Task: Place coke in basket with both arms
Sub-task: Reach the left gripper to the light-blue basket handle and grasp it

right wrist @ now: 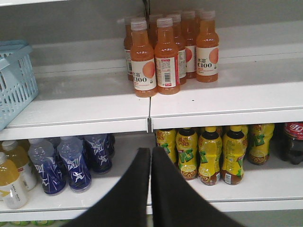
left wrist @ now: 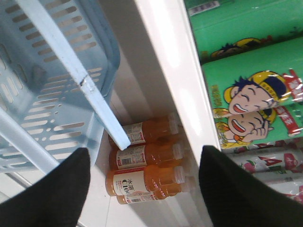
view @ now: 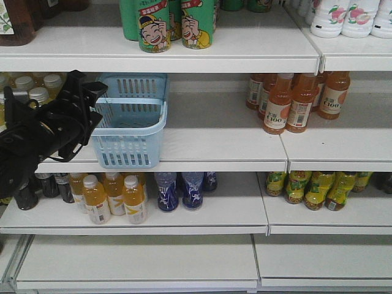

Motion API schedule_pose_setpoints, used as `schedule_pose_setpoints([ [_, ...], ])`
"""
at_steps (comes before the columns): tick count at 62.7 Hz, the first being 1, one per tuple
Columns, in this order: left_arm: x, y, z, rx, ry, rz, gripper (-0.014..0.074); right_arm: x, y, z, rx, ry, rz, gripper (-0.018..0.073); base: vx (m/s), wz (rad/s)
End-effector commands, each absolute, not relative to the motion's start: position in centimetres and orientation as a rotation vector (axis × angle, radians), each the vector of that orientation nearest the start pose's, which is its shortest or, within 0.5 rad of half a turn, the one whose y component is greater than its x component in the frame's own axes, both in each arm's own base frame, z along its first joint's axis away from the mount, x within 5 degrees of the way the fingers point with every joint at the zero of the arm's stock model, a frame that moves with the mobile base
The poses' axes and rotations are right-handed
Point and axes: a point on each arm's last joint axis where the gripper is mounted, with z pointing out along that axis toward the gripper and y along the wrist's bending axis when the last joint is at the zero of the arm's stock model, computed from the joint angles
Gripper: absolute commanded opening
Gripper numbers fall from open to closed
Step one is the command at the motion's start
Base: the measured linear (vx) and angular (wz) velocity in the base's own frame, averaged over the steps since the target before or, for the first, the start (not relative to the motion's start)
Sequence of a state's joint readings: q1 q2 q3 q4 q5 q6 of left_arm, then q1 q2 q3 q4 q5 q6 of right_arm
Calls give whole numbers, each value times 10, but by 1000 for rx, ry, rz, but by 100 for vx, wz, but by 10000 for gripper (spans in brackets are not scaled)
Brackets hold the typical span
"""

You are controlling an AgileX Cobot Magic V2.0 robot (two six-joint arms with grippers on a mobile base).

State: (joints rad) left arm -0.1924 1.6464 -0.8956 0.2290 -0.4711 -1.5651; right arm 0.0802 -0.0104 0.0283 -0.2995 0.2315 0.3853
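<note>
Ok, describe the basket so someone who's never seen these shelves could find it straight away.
On the white shelving, take the shelf below the green cartoon cans. At its left end is a pale blue rectangular plastic basket with slotted sides. It is the only open-topped, slotted thing there; its neighbours are all bottles or cans.

open shelf [view: 214, 138] beside basket [view: 125, 150], orange bottles [view: 294, 104] beyond

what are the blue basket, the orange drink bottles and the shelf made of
The basket looks like moulded plastic, pale blue and slightly glossy, with thin slotted walls. The orange bottles seem clear plastic, liquid showing through, though glass is possible. The shelf is probably white painted metal: smooth, thin-edged, faint sheen.
</note>
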Motion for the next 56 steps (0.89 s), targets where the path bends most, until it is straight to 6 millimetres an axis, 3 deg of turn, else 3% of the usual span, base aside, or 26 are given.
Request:
schedule_pose_setpoints([
  [1, 362, -84, 263, -989, 1542, -1322, 479, 56, 0, 188, 28, 1647, 75, -5, 0, 0],
  [25, 405, -93, 246, -1018, 1438, -1472, 479, 56, 0, 188, 28, 1647, 75, -5, 0, 0],
  [44, 425, -88, 228, -1150, 1364, -1476, 479, 56, 0, 188, 28, 1647, 75, -5, 0, 0],
  [56, 435, -90, 228, -1124, 1323, -1506, 479, 56, 0, 188, 28, 1648, 75, -5, 0, 0],
])
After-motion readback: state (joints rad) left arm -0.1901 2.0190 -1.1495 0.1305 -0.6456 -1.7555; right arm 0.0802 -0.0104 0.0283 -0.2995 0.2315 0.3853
